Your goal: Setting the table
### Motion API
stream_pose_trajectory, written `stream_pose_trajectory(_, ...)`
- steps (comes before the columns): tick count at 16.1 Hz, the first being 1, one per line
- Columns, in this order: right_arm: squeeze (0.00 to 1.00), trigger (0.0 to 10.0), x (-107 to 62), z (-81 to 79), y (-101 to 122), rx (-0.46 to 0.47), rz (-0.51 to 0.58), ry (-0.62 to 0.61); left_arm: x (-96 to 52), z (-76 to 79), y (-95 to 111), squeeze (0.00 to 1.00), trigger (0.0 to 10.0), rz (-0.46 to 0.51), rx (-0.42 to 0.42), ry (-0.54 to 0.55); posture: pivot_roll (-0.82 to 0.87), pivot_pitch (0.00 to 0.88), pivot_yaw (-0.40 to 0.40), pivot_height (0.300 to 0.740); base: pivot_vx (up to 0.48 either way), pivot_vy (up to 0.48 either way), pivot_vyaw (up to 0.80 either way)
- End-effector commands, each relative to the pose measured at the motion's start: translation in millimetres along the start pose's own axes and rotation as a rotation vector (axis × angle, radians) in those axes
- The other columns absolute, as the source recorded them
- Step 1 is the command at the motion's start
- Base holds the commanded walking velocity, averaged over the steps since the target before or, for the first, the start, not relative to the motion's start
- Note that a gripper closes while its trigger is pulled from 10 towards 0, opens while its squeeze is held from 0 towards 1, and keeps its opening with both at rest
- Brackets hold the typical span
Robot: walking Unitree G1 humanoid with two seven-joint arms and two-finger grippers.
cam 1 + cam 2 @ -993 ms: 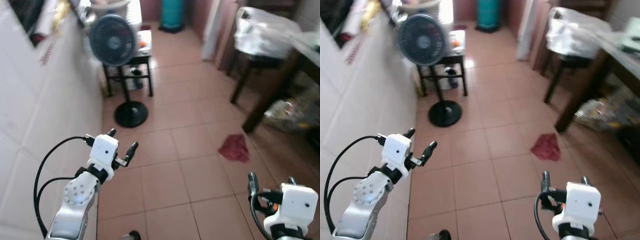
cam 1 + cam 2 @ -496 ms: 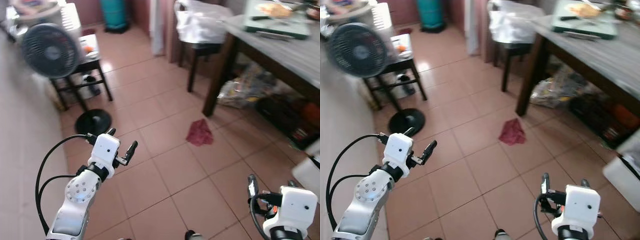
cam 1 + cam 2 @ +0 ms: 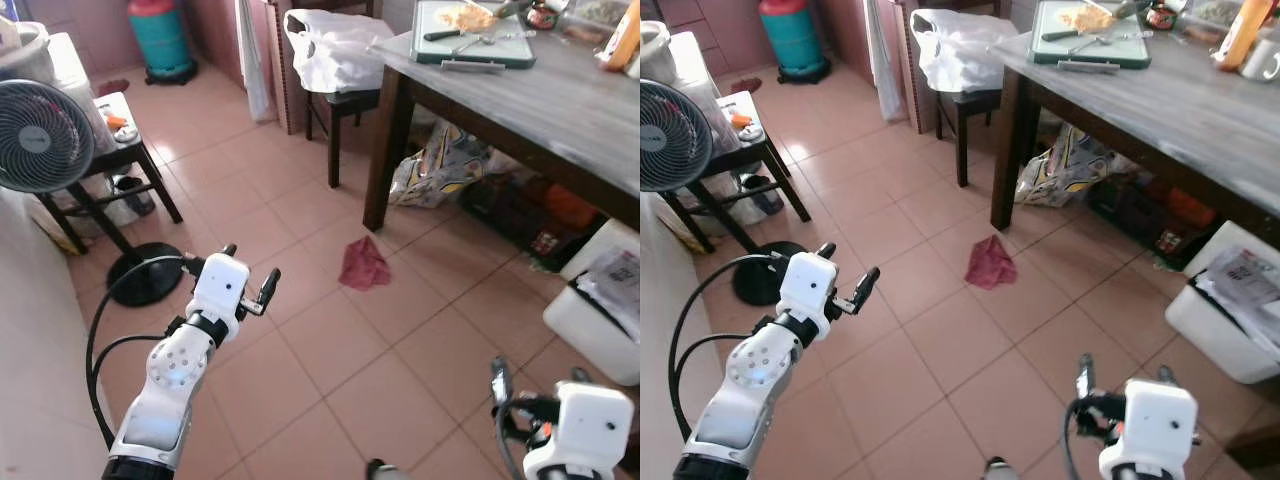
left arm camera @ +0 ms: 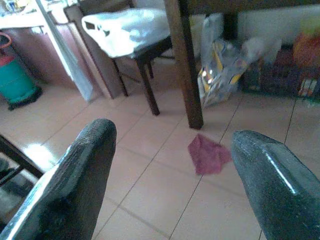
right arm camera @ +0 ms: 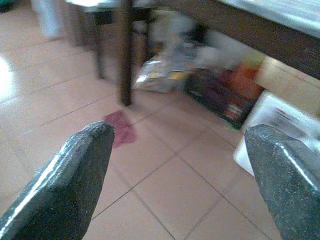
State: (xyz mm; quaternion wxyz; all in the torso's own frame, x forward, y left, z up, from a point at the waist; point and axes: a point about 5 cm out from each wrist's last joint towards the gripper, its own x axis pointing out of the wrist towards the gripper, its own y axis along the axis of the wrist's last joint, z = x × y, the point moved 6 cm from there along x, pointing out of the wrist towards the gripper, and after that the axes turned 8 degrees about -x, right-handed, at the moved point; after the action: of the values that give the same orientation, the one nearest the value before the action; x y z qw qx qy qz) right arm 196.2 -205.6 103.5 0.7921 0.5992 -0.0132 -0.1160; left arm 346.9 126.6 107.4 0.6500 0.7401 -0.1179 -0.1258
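Tiled kitchen floor with a red cloth beside a dark wooden table — green tray on top. Left gripper and right gripper hover with fingers spread, empty.

Camera swung right since earlier: dark wooden table with green tray now in view.
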Motion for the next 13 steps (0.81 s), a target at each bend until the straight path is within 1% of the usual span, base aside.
stream_pose_trajectory(1, 0.0, 10.0, -4.5, 6.2, 10, -0.048, 0.038, 0.02, -0.1, -7.0, -2, 0.0, 10.0, -0.011, 0.02, 0.015, -0.1, 0.157, 0.101, 0.74, 0.0, 0.0, 0.0)
stream_pose_trajectory(2, 0.0, 10.0, -6.2, 20.1, 8, -0.096, 0.032, 0.02, 1.1, -6.9, -2, 0.0, 10.0, -0.012, 0.023, 0.008, -0.11, 0.157, 0.107, 0.74, 0.0, 0.0, 0.0)
stream_pose_trajectory(3, 0.0, 10.0, -6.2, 24.9, 8, -0.103, 0.03, 0.018, 1.5, -6.5, -2, 0.0, 10.0, -0.012, 0.025, 0.006, -0.11, 0.157, 0.107, 0.74, 0.0, 0.0, 0.0)
stream_pose_trajectory(4, 0.0, 10.0, -5.5, 32.3, 11, -0.133, 0.038, 0.021, 3.5, -5.2, -2, 0.0, 10.0, -0.01, 0.03, 0.005, -0.12, 0.156, 0.11, 0.74, 0.0, 0.0, 0.0)
stream_pose_trajectory(5, 0.0, 10.0, -4.5, 33.0, 15, -0.131, 0.046, 0.021, 4.2, -4.0, -2, 0.0, 10.0, -0.009, 0.027, 0.008, -0.12, 0.156, 0.11, 0.74, 0.0, 0.0, 0.0)
stream_pose_trajectory(7, 0.0, 10.0, -2.5, 26.8, 21, -0.119, 0.059, 0.021, 2.9, -4.9, -5, 0.0, 10.0, -0.012, 0.017, 0.033, -0.13, 0.156, 0.102, 0.74, 0.0, 0.0, -0.64)
stream_pose_trajectory(9, 0.0, 10.0, -2.9, 17.2, 21, -0.051, 0.056, 0.0, -1.1, -11.4, -10, 0.0, 10.0, -0.025, -0.003, 0.092, -0.12, 0.154, 0.069, 0.74, 0.0, 0.0, -0.8)
stream_pose_trajectory(11, 0.0, 10.0, 0.2, 11.7, 22, -0.029, 0.06, -0.012, -3.4, -16.0, -11, 0.0, 10.0, -0.025, 0.013, 0.118, -0.12, 0.156, 0.062, 0.74, 0.0, 0.0, -0.8)
stream_pose_trajectory(13, 0.0, 10.0, 3.5, 8.5, 25, -0.033, 0.071, -0.01, -7.0, -21.9, -14, 0.0, 10.0, -0.034, 0.015, 0.136, -0.12, 0.157, 0.06, 0.74, 0.0, 0.0, -0.79)
